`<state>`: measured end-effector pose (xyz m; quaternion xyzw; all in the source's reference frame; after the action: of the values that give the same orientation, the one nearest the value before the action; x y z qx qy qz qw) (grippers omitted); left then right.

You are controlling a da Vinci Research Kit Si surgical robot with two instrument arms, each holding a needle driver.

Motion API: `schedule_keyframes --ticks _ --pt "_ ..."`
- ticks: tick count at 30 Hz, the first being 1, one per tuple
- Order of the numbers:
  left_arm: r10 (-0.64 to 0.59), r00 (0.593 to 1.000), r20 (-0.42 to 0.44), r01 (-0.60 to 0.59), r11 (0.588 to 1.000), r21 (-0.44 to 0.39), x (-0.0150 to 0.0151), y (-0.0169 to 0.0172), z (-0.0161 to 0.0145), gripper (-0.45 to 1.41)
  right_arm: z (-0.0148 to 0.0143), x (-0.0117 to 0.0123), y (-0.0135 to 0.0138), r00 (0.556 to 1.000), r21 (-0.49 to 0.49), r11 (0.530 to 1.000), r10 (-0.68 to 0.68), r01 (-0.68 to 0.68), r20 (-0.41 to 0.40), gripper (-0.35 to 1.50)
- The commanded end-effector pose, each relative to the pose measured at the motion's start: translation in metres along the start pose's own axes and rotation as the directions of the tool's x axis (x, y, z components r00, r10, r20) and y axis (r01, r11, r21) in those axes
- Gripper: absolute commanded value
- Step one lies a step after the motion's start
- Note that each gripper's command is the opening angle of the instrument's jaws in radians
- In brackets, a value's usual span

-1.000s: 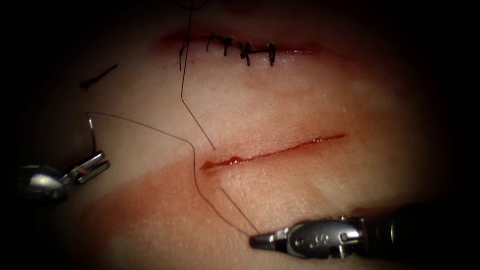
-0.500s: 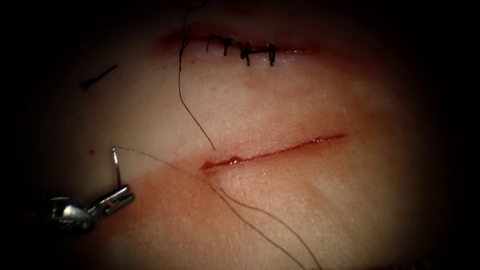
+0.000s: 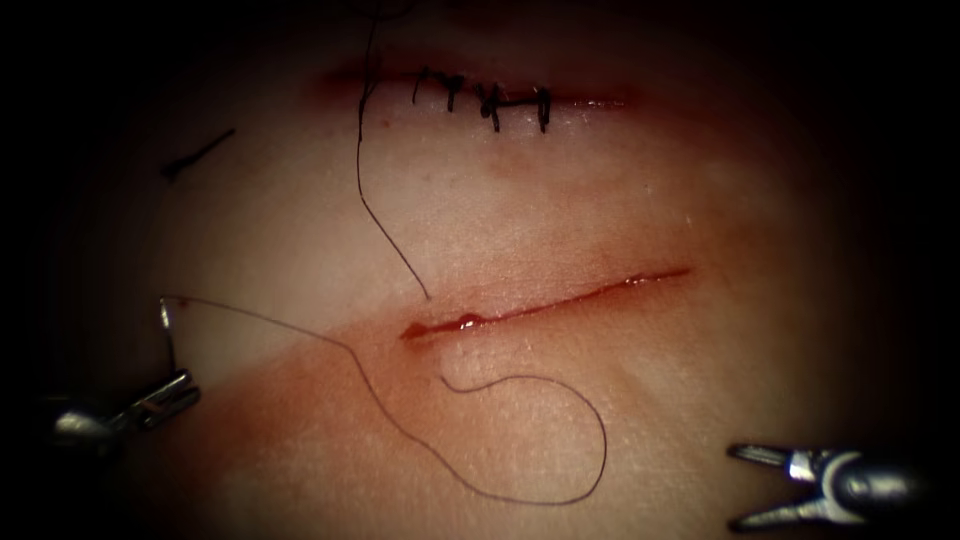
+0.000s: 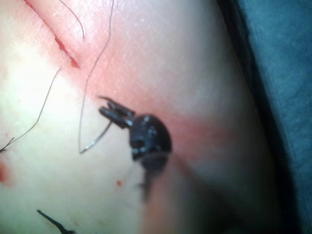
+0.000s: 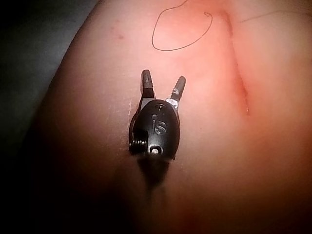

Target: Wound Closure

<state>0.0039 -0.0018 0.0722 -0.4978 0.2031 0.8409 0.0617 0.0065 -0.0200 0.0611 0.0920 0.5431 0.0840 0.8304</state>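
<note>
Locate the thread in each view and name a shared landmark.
Endoscope view: thread loops by the cut's left end, from the needle, outside the tissue, the needle in the left tool.
Left wrist view: trailing from the needle.
Right wrist view: before the empty right tool.
Landmark: cut.

The tissue point(image 3: 560, 200) was pale pink with a darker pink band. The cut point(image 3: 545, 305) was bright red. The thread point(image 3: 520, 440) was dark, the needle point(image 3: 170, 335) shiny silver.
</note>
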Motion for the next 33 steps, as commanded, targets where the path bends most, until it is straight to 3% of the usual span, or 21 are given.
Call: schedule_keyframes --ticks 1,3,4,6,9,13,19,24,33 --pt "-0.001 1.0 0.001 0.001 1.0 0.001 -0.0003 0.0009 0.0009 -0.45 0.002 -0.0003 0.0019 1.0 -0.031 0.999 -0.027 0.027 -0.011 1.26" --pt "-0.001 1.0 0.003 0.0 1.0 0.004 -0.0001 0.0013 0.0013 -0.45 0.0048 -0.0001 0.0051 0.999 -0.077 0.996 -0.048 0.047 -0.009 1.21" --pt "-0.001 1.0 0.003 0.0 1.0 0.004 -0.0001 0.0013 0.0013 -0.45 0.0048 -0.0001 0.0051 0.999 -0.077 0.996 -0.048 0.047 -0.009 1.21" --pt "0.001 1.0 0.001 -0.001 1.0 0.003 -0.0001 0.0014 0.0012 -0.45 0.0081 -0.0005 0.0079 0.995 -0.11 0.989 -0.095 0.096 0.014 1.18" --pt "0.001 1.0 -0.001 -0.001 1.0 0.002 -0.0002 0.0014 0.001 -0.45 0.0119 -0.0013 0.0101 0.99 -0.116 0.984 -0.127 0.134 0.06 1.16" --pt "-0.005 1.0 0.0 0.005 1.0 0.002 -0.0002 0.0014 0.001 -0.45 0.0172 -0.0038 0.012 0.988 -0.087 0.985 -0.147 0.152 0.056 1.11" --pt "-0.005 1.0 0.0 0.005 1.0 0.003 -0.0002 0.0014 0.001 -0.45 0.0229 -0.0074 0.0114 0.979 -0.046 0.978 -0.201 0.203 0.036 1.08" --pt "-0.005 1.0 0.0 0.005 1.0 0.003 -0.0002 0.0014 0.0011 -0.45 0.0253 -0.0062 0.0097 0.977 -0.006 0.977 -0.213 0.213 -0.001 1.06" --pt "-0.005 1.0 0.0 0.005 1.0 0.003 -0.0003 0.0013 0.0012 -0.45 0.0256 -0.0049 0.008 0.975 0.034 0.974 -0.221 0.222 -0.026 1.03"
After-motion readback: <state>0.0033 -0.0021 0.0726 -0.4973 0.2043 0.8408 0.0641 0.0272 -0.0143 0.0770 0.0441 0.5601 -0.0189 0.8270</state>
